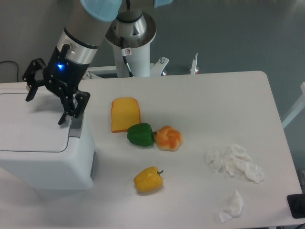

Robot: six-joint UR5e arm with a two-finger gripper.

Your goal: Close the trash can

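Jaws spread wide, gripping nothing, hovering over the lid of the trash can (far left of the worktop); lid lies flat directly beneath, looks shut.

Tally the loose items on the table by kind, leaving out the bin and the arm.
Toy peppers: 2, green and yellow
Toy bread slice: 1
Orange-and-white toy pastry: 1
Crumpled white tissues: 2, a big clump and a small piece
Total: 6
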